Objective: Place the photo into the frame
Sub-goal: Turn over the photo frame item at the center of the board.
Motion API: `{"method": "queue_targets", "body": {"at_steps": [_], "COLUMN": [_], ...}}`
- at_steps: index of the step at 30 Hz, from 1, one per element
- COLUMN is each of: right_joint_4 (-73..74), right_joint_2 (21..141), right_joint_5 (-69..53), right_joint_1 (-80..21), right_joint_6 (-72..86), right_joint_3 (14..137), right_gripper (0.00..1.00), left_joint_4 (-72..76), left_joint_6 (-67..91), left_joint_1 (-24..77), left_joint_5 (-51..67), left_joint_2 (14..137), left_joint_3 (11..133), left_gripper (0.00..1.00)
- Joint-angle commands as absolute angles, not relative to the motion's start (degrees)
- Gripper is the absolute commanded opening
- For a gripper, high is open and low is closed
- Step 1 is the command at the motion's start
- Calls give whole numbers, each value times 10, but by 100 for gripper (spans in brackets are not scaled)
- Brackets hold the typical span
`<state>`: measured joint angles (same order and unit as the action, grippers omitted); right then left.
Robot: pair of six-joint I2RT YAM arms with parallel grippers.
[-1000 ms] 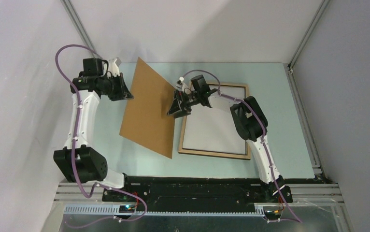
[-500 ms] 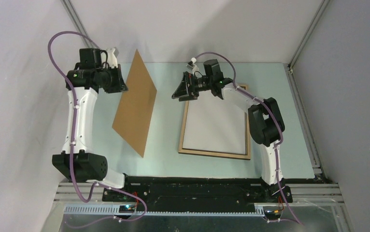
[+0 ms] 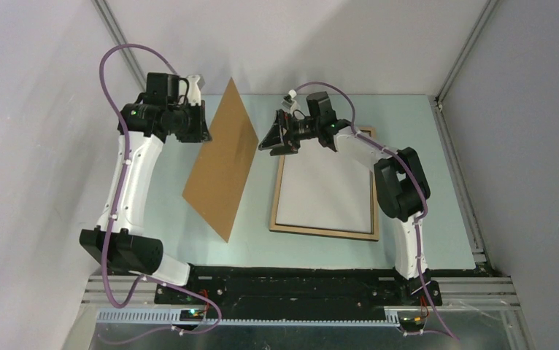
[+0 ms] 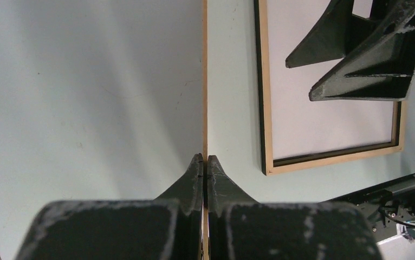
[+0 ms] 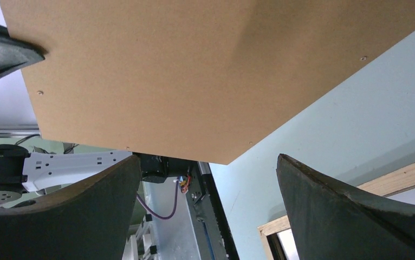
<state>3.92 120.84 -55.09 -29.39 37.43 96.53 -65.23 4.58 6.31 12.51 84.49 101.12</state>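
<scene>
The frame [image 3: 324, 232] lies flat on the table right of centre, light-wood side up. A white rectangle [image 3: 325, 186] fills its opening; it looks like the photo lying with its white back up, no print showing. A brown hardboard panel [image 3: 222, 157] stands steeply tilted left of the frame, off the table, with my left gripper [image 3: 202, 131] shut on its far-left edge. In the left wrist view the fingertips [image 4: 205, 158] pinch the panel's thin edge [image 4: 205, 81]. My right gripper [image 3: 268, 144] hangs open and empty above the frame's far-left corner, facing the panel [image 5: 194, 70].
Grey walls enclose the table on the left, back and right. The arm bases and a black rail [image 3: 298, 281] run along the near edge. The right arm's elbow [image 3: 401, 182] hangs over the frame's right side.
The left gripper has tilted the panel more steeply on the frame's left. The right gripper drew back from the panel towards the frame's far-left corner.
</scene>
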Motion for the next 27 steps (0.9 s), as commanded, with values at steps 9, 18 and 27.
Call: {"method": "queue_targets", "body": {"at_steps": [9, 18, 27], "right_joint_4": [6, -17, -22], "right_joint_2": [1122, 1086, 1081], "right_joint_5": [-510, -500, -496], "right_joint_1": [-297, -309, -318], "right_joint_6": [458, 500, 514], "right_joint_3": [987, 986, 975], "right_gripper": [99, 99, 100], "left_joint_4": [-626, -613, -602], "left_joint_6": [84, 93, 85], "left_joint_1": [146, 230, 280], "left_joint_5": [102, 89, 86], "left_joint_2": [835, 840, 827], "left_joint_3": [1045, 1039, 1028], "left_gripper": [16, 39, 55]}}
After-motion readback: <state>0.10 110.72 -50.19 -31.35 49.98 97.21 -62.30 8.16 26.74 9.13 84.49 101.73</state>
